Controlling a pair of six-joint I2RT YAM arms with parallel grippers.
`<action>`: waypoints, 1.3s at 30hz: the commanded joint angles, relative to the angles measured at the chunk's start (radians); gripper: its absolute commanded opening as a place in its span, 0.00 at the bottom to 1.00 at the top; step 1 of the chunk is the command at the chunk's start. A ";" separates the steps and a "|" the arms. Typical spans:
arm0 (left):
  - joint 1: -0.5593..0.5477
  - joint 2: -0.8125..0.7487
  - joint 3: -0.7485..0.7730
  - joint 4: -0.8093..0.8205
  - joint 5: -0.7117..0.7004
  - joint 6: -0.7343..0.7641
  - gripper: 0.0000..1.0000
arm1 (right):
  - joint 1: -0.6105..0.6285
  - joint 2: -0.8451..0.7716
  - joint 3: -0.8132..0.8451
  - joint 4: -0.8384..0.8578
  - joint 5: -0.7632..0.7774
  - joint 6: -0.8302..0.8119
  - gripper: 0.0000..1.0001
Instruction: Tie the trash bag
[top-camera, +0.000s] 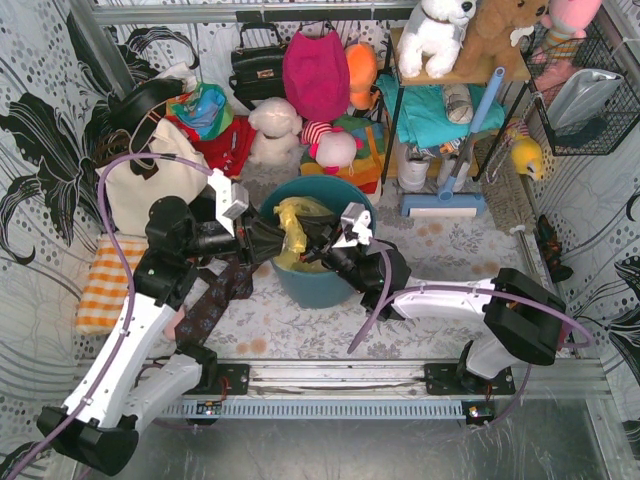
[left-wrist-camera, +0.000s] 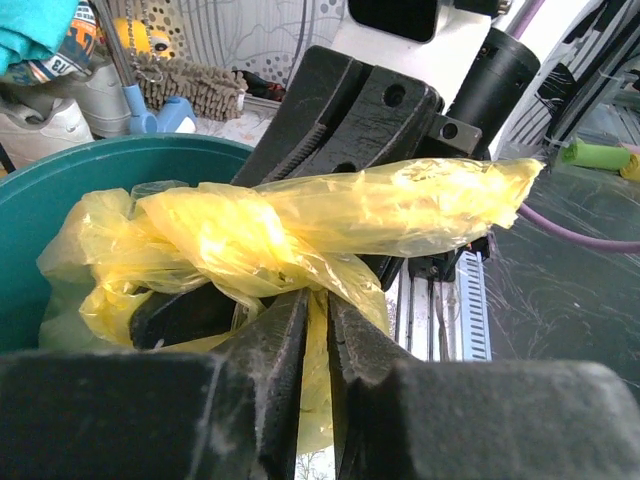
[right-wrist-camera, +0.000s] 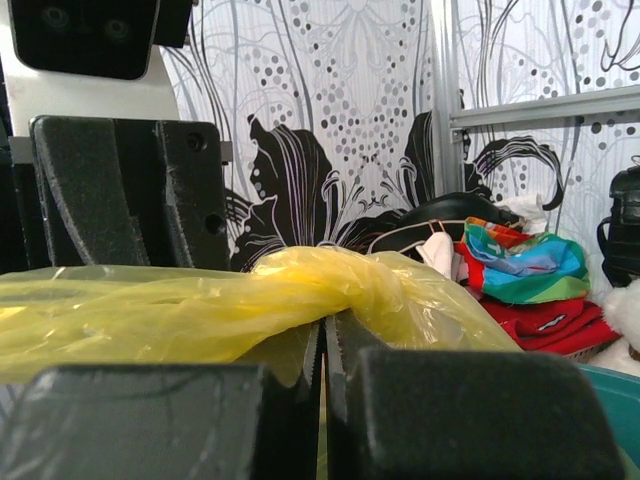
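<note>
Left hand (top-camera: 268, 240) and right hand (top-camera: 325, 240) are facing each other over the bin (top-camera: 310, 285) in the top view, with the bag (top-camera: 295, 215) bunched yellow between them, sitting in the bin's mouth. The bin is standing on a counter (top-camera: 300, 330) covered by a pale flowered cloth, and a metal rail (top-camera: 330, 378) is running along its near edge. A cream tote (top-camera: 150, 180) is leaning at the back left above an orange checked cloth (top-camera: 105, 280). Soft toys (top-camera: 275, 125), a blue brush (top-camera: 450, 200) and a shelf (top-camera: 440, 75) are crowding the back. Walls (top-camera: 40, 120) printed with black flowers are closing the space in.

From the left wrist, the left hand (left-wrist-camera: 318, 325) is showing its fingers a narrow slit apart, and a strip of the bag (left-wrist-camera: 300, 220) is hanging in that slit; whether it is gripping or loose I cannot tell. A twisted, knotted length of bag is lying across, running right to the right hand (left-wrist-camera: 350, 130). The teal bin rim (left-wrist-camera: 60, 190) is curving at the left.

From the right wrist, the right hand (right-wrist-camera: 322, 350) is closed, pinching a fold of the bag (right-wrist-camera: 200, 310), which is draping over its fingers. The left hand (right-wrist-camera: 150, 190) is standing just behind. The flowered wall (right-wrist-camera: 350, 120) is filling the background.
</note>
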 joint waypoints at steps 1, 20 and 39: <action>0.001 -0.016 0.029 0.005 -0.068 0.033 0.24 | 0.005 -0.032 -0.014 -0.063 -0.118 -0.019 0.00; 0.002 -0.095 0.239 -0.343 -0.343 0.113 0.62 | -0.001 -0.013 -0.008 0.022 -0.214 -0.113 0.00; 0.002 -0.030 0.331 -0.418 -0.697 -0.130 0.51 | -0.002 0.021 0.012 0.058 -0.200 -0.152 0.00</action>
